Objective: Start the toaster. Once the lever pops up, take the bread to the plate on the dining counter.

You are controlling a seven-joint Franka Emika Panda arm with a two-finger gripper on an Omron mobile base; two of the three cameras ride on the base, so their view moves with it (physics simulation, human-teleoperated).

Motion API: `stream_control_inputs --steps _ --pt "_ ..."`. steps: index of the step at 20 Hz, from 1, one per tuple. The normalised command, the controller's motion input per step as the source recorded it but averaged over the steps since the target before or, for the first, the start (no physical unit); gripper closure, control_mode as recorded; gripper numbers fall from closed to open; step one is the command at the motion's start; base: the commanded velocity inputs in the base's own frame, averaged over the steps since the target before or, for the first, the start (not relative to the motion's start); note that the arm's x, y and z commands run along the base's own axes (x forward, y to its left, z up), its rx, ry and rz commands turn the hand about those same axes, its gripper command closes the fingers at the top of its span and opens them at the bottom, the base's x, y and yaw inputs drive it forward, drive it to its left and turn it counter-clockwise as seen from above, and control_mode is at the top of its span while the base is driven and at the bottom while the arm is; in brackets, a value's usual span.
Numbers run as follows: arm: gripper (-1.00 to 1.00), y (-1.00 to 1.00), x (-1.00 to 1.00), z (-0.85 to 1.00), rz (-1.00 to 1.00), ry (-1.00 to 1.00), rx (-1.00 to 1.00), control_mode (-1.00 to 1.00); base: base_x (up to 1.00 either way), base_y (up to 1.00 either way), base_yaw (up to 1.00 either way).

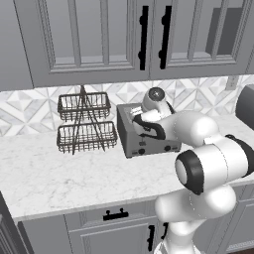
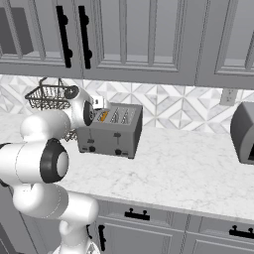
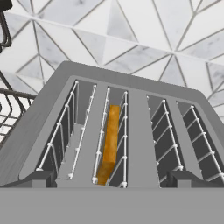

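Handling bread [image 3: 110, 144]: light, stiff, crumbly; standing on edge just below hand, in toaster [image 3: 127, 131] slot.
Grip: crust's top edge, gently.
Hand [image 1: 135, 115]: opening cannot tell.

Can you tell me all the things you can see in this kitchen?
toaster: one, grey, on the counter by the wall
bread: one slice, golden-orange, in the second toaster slot from the left
wire basket rack: one, dark, two tiers, left of the toaster
counter: one, white marble look
grey appliance: one, at the right edge
upper cabinets: grey, black handles
gripper: one, above the toaster; fingers too hidden to judge
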Motion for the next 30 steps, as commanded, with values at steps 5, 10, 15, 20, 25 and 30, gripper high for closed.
stream_control_inputs --steps 5,10,15,20,25,30 --pt "-1.00 0.00 0.00 0.00 0.00 0.00 0.00 -1.00 0.00 0.00 0.00" --pt "-1.00 0.00 0.00 0.00 0.00 0.00 0.00 -1.00 0.00 0.00 0.00" --pt "-1.00 0.00 0.00 0.00 0.00 0.00 0.00 -1.00 0.00 0.00 0.00" --pt "-1.00 0.00 0.00 0.00 0.00 0.00 0.00 -1.00 0.00 0.00 0.00" --pt "-1.00 0.00 0.00 0.00 0.00 0.00 0.00 -1.00 0.00 0.00 0.00" --pt "-1.00 0.00 0.00 0.00 0.00 0.00 0.00 -1.00 0.00 0.00 0.00"
